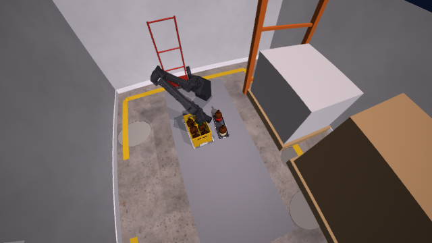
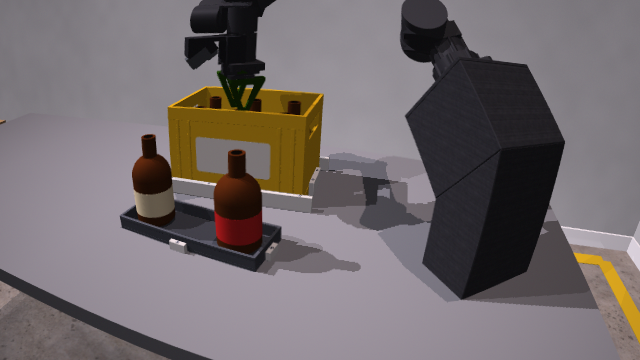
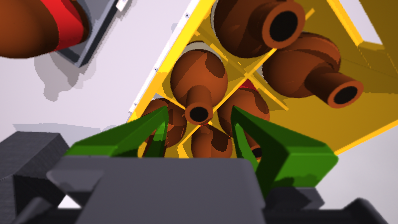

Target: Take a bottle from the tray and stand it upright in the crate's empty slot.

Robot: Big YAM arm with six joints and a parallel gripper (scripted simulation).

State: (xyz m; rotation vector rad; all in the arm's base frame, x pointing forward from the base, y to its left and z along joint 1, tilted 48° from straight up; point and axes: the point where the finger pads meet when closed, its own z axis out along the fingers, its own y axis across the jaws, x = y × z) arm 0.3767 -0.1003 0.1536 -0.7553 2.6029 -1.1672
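Note:
The yellow crate (image 1: 202,140) (image 2: 290,150) (image 3: 325,125) holds several brown bottles with their necks up. My gripper (image 1: 200,123) (image 2: 242,104) (image 3: 199,111) is open over the crate, its green fingertips low at rim height. In the wrist view they stand apart on either side of the neck of a brown bottle (image 3: 198,80) in the row by the tray-side wall. I see no empty slot, but the fingers hide part of the crate. The dark tray (image 2: 192,227) (image 3: 97,40) holds a red-labelled bottle (image 1: 218,115) (image 2: 238,200) (image 3: 25,30) and a cream-labelled bottle (image 1: 223,130) (image 2: 153,190), both upright, with a gap between.
White strips (image 2: 287,200) lie along the crate's base. Small white blocks (image 2: 178,245) touch the tray. The tray stands beside the crate's long side. The dark arm base (image 2: 480,200) stands on the table to the right in the exterior view.

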